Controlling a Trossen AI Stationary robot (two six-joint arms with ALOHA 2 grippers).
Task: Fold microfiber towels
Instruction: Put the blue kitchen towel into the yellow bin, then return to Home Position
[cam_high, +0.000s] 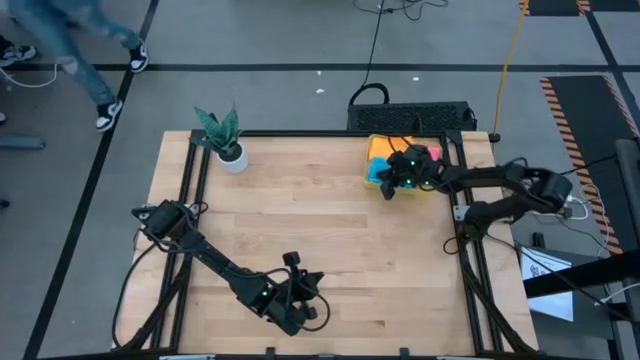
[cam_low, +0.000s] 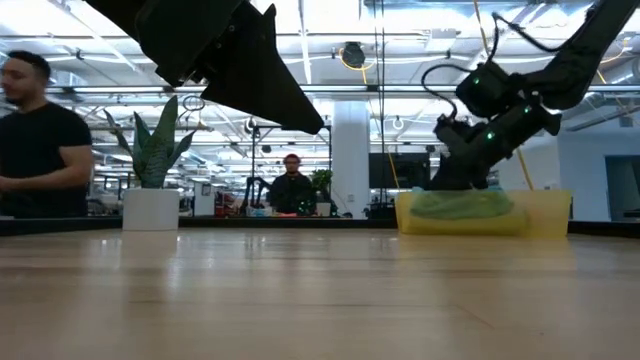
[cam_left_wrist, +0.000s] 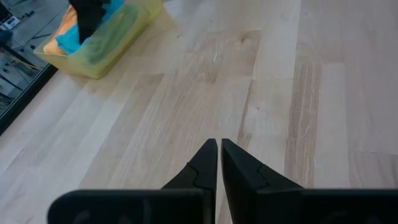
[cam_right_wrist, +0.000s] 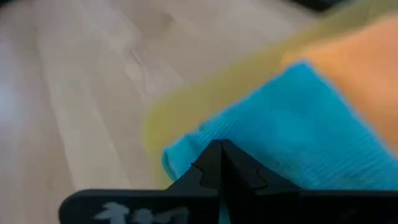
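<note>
Left gripper (cam_high: 312, 296) hangs over the near edge of the table (cam_high: 330, 230), fingers nearly pressed together, a thin slit between them, holding nothing. Bare pale wood planks beneath it, smooth and matte. Small potted plant (cam_high: 224, 140) at the far left corner, stiff pointed leaves in a white pot.

Moving right: yellow bin (cam_high: 378, 182) at the far right of the table, translucent plastic with low walls. The towels lie heaped inside it; blue towel (cam_right_wrist: 298, 130) on top near the rim, orange towel (cam_right_wrist: 354, 68) beside it, a pink one (cam_high: 432, 153) just showing at the far side.

Right gripper (cam_high: 388, 186) is down in the bin, fingers pressed together at the blue towel's edge; whether cloth is caught between them I cannot tell.

Judgement: the towels look light, limp and fuzzy, likely to sag and cling together. Best taken at a corner or hem.
</note>
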